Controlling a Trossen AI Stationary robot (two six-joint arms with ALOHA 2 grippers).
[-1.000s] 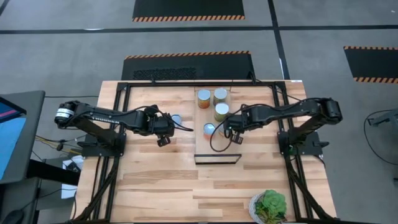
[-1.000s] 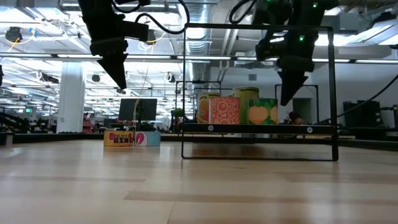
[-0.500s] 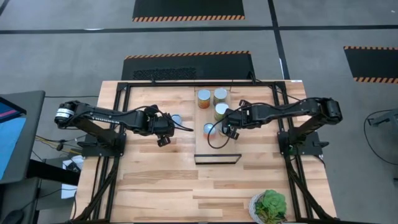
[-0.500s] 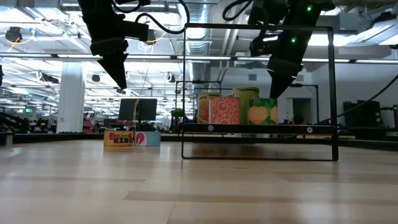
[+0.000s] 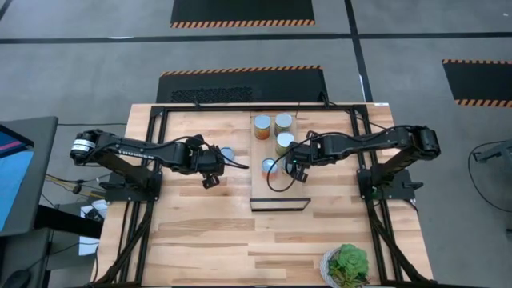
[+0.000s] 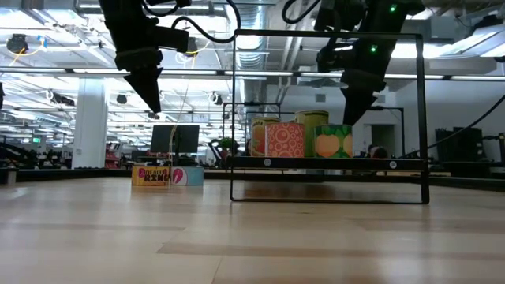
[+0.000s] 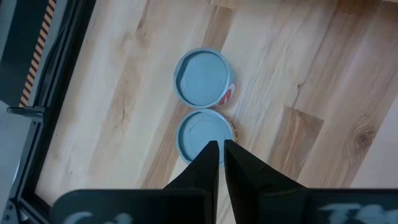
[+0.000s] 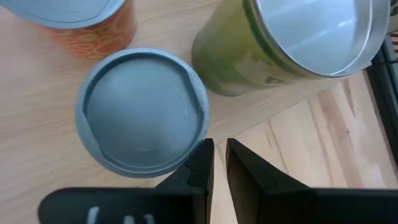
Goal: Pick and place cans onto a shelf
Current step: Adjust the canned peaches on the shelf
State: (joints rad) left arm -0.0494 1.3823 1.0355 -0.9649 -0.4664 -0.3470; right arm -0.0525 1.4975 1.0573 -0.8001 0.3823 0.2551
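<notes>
The shelf (image 5: 280,190) is a pale board with a black frame, lying mid-table. Several cans stand on its far half: an orange one (image 5: 262,126), a silver-topped one (image 5: 283,122), a green one (image 5: 285,142) and a low one (image 5: 270,167). In the low view they stand in a row (image 6: 284,140). Two more low cans (image 7: 202,78) (image 7: 205,134) stand side by side on the table left of the shelf. My left gripper (image 5: 210,180) is shut and hovers above them (image 6: 150,99). My right gripper (image 5: 298,171) is slightly open and hovers just above the shelf's cans (image 6: 353,117), beside the low can (image 8: 143,112) and the green can (image 8: 292,37).
A leafy plant (image 5: 346,266) sits at the table's near right corner. The shelf's tall black frame (image 6: 424,118) rises around the cans. Black rails (image 5: 152,160) run along the table's left and right sides. Bare planks (image 5: 208,232) lie near the front.
My right gripper has moved a little toward the table's left, over the shelf's cans, and has tipped slightly. The cans and my left gripper have kept still.
</notes>
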